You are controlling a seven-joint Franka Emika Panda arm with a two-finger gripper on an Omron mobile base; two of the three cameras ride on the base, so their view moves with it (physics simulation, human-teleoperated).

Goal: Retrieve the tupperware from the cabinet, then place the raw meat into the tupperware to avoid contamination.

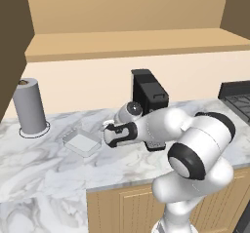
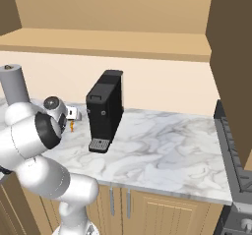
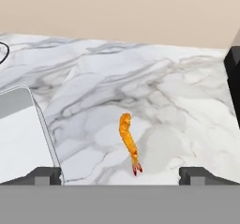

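Standing at far left on the marble bench (image 1: 44, 164), a grey paper-towel roll (image 1: 29, 106) flanks the translucent tupperware (image 1: 82, 143), set down empty. Just right of it the raw meat (image 3: 128, 143) lies on the stone, between the fingertips of the wide-open gripper (image 3: 121, 175). A black coffee machine (image 2: 104, 110) stands farther right.
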